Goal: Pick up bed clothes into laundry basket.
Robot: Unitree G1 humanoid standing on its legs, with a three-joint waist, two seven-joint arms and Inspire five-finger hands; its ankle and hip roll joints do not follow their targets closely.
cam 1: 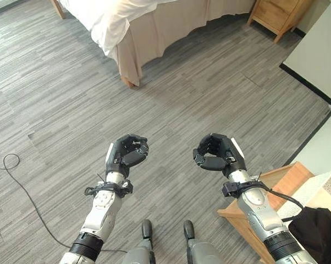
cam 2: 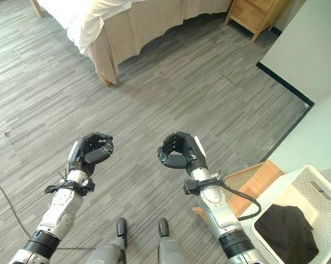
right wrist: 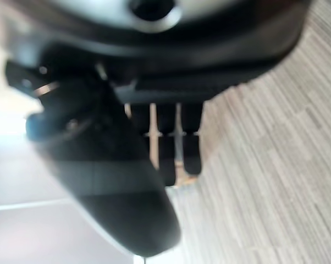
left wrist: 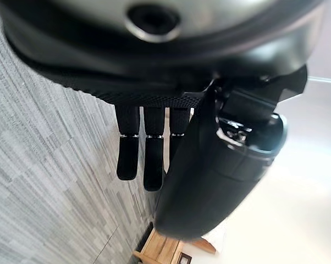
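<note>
You are looking down at a grey plank floor [cam 1: 55, 93]. Far left, at the top: a bed [cam 1: 154, 22] with white bedding [cam 1: 108, 19] hanging over its corner and a beige skirt [cam 1: 171, 27] draping to the floor, well apart from both hands. Left of centre: the left hand [cam 1: 127, 154] is hovering above the floor, palm facing inward, fingers curling inward around nothing. Right of centre: the right hand [cam 1: 218, 153] is hovering level with it, a gap lying between them, fingers likewise curling in, clasping nothing. Both wrist views are showing fingers bending down beside the thumb with bare floor beyond. Top right: a wooden nightstand [cam 1: 278, 14] is standing beside the bed against the wall [cam 1: 319, 49]. Lower right: a low wooden table [cam 2: 250, 184] is sitting just behind the right arm, and touching its far side a white basket [cam 2: 314, 187] is holding a dark garment [cam 2: 283, 228].
</note>
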